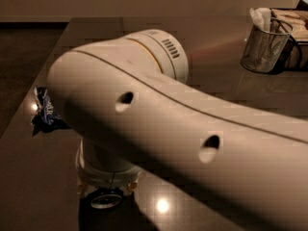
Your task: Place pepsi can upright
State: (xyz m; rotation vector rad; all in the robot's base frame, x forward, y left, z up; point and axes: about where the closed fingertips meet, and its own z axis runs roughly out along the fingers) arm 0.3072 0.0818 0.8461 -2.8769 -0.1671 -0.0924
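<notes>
Spans in from the far right of the gripper (pixel 106 198) as a thick white arm (pixel 202 129), bends at a round elbow (pixel 159 52) above it, then runs down through the wrist (pixel 107 165) directly over it.
</notes>
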